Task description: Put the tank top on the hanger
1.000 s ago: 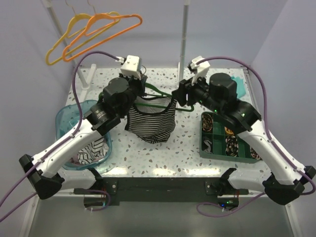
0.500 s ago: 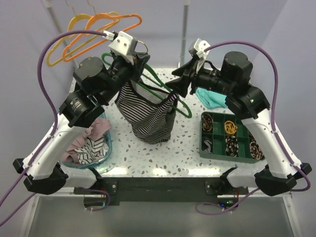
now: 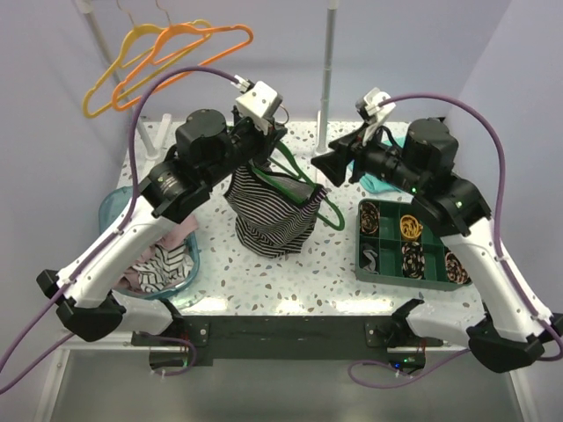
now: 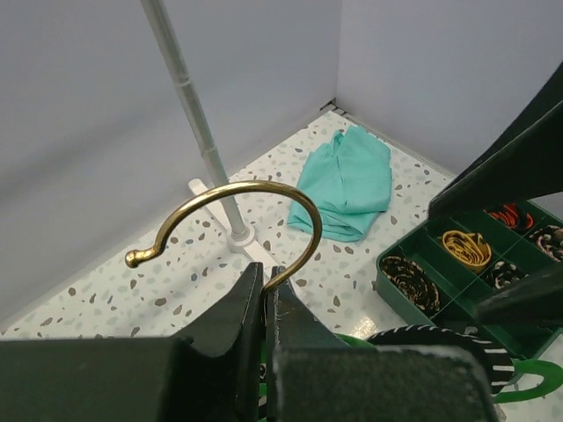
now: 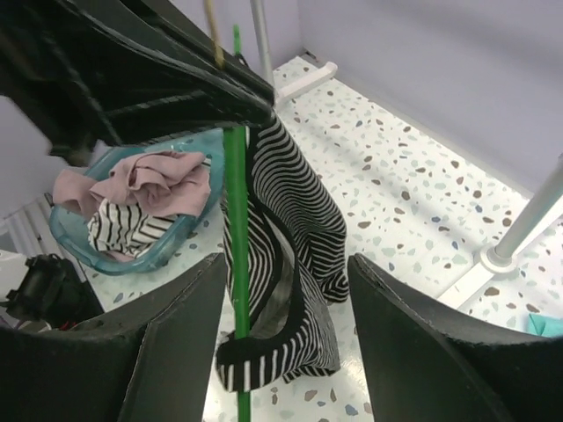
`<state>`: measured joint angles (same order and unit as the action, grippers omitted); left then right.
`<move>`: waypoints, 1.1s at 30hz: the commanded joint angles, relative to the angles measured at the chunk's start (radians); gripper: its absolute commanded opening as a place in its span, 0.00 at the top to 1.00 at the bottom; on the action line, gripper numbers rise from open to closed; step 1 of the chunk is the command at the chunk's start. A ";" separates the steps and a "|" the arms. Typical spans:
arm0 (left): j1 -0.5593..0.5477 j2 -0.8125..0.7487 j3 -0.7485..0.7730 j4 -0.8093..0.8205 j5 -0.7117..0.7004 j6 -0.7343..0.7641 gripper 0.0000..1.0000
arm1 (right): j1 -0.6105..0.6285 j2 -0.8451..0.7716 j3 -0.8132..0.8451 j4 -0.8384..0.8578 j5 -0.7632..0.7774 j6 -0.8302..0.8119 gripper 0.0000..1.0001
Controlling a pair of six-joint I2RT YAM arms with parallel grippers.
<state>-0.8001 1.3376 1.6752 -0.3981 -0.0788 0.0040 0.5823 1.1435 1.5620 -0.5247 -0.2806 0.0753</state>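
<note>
My left gripper [image 3: 266, 141] is shut on the neck of the green hanger [image 3: 332, 211], just below its gold metal hook [image 4: 237, 207], and holds it up above the table. The striped tank top [image 3: 273, 215] hangs bunched on the hanger, its hem near the tabletop. In the right wrist view the hanger's green bar [image 5: 236, 264] runs upright with the tank top [image 5: 295, 220] draped round it. My right gripper [image 3: 324, 163] is open just right of the top. Its jaws stand clear of the bar and fabric, holding nothing.
A blue basket [image 3: 114, 207] with a mauve-pink garment [image 5: 149, 180] stands at the left. A green compartment tray [image 3: 365, 259] sits at the right, with a teal cloth [image 4: 347, 180] behind it. Orange [image 3: 189, 44] and yellow [image 3: 106, 83] hangers hang at the back left. A rack pole [image 3: 327, 61] stands behind.
My left arm has swung right and risen a little, carrying the hanger and top with it. My right gripper has risen a little and stands open beside the top.
</note>
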 commanded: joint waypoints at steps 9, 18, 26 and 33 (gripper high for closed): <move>-0.004 0.008 -0.020 0.122 0.037 -0.048 1.00 | 0.007 -0.042 -0.149 -0.066 -0.117 0.038 0.38; -0.002 0.028 -0.023 0.142 0.028 -0.061 1.00 | 0.103 -0.019 -0.161 -0.106 0.043 -0.012 0.37; -0.004 0.041 -0.009 0.142 -0.004 -0.067 1.00 | 0.149 -0.066 -0.242 -0.094 0.211 -0.023 0.37; -0.004 0.048 -0.009 0.156 0.022 -0.076 1.00 | 0.148 -0.116 -0.309 -0.020 0.230 -0.008 0.49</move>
<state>-0.8001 1.3823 1.6413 -0.3351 -0.0669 -0.0456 0.7280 1.0657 1.2766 -0.6216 -0.0917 0.0635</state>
